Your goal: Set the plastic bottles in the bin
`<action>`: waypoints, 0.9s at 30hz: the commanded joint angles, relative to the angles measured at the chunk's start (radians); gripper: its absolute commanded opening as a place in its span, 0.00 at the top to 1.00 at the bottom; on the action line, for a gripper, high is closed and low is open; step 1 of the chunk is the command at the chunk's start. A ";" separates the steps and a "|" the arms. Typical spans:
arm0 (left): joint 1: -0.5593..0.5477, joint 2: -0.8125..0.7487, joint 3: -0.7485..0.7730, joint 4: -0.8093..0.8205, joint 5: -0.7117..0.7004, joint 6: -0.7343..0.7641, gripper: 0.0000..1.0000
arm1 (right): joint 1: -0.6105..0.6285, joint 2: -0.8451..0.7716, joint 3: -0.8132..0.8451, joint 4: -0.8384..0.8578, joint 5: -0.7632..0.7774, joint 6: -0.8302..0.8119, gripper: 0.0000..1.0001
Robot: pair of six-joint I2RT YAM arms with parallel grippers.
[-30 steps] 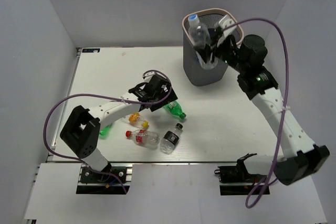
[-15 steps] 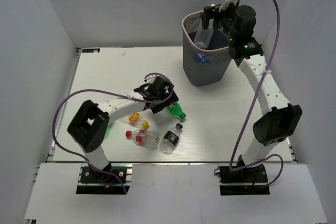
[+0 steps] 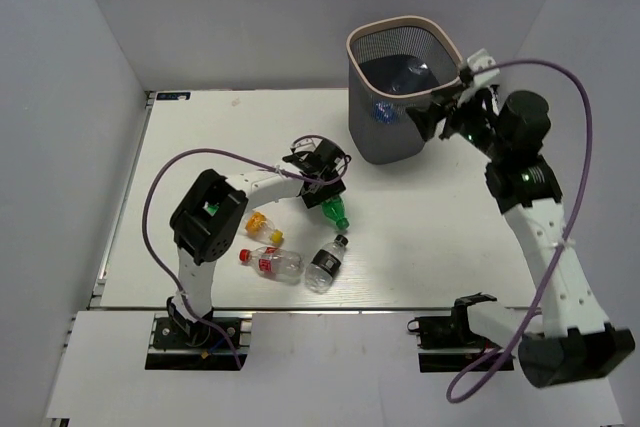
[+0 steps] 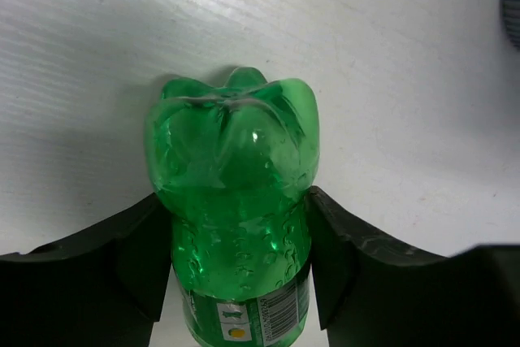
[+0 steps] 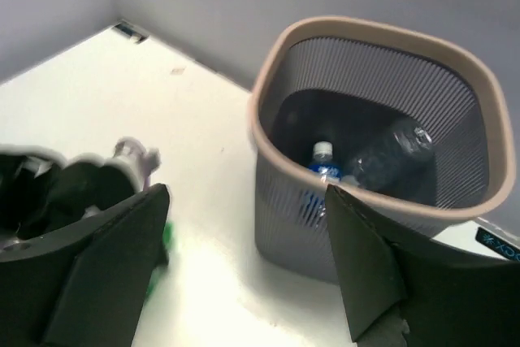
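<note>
A green plastic bottle [image 4: 233,201] lies on the white table, and my left gripper [image 4: 236,258] is shut on it with a finger pressed against each side; from above the bottle [image 3: 334,210] pokes out below that gripper [image 3: 325,185]. The bin [image 3: 392,132] stands at the back, with a blue-labelled bottle [image 5: 324,166] and a dark bottle [image 5: 392,152] inside it [image 5: 366,225]. My right gripper [image 3: 430,119] hovers open and empty just right of the bin; in its wrist view the gripper [image 5: 248,201] faces the bin's wall.
Three more bottles lie near the table's front: one with a red label [image 3: 272,262], one with a black label [image 3: 325,265], one with a yellow cap [image 3: 262,227]. Grey walls enclose the table on three sides.
My right gripper let a clear bottle fall into the bin, then drew back to the bin's right side. My left gripper closed on the green bottle.
</note>
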 commanded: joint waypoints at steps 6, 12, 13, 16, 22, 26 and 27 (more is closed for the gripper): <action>-0.013 -0.191 0.014 -0.004 -0.073 0.164 0.67 | -0.025 -0.242 -0.266 -0.319 -0.422 -0.307 0.89; -0.013 -0.396 0.117 0.216 -0.102 0.464 0.75 | -0.019 -0.304 -0.478 -0.662 -0.518 -0.850 0.87; -0.013 -0.407 0.140 0.250 -0.083 0.492 0.75 | -0.019 -0.301 -0.510 -0.674 -0.533 -0.883 0.78; -0.013 -0.386 0.218 0.397 0.002 0.581 0.75 | -0.013 -0.276 -0.565 -0.676 -0.587 -0.968 0.43; -0.013 -0.263 0.375 0.586 0.160 0.646 0.72 | 0.025 -0.163 -0.608 -0.621 -0.523 -0.982 0.33; -0.013 -0.130 0.502 0.706 0.148 0.606 0.66 | 0.041 -0.109 -0.613 -0.618 -0.490 -0.997 0.33; -0.013 -0.102 0.549 0.729 0.148 0.562 0.66 | 0.048 -0.107 -0.622 -0.613 -0.487 -0.991 0.33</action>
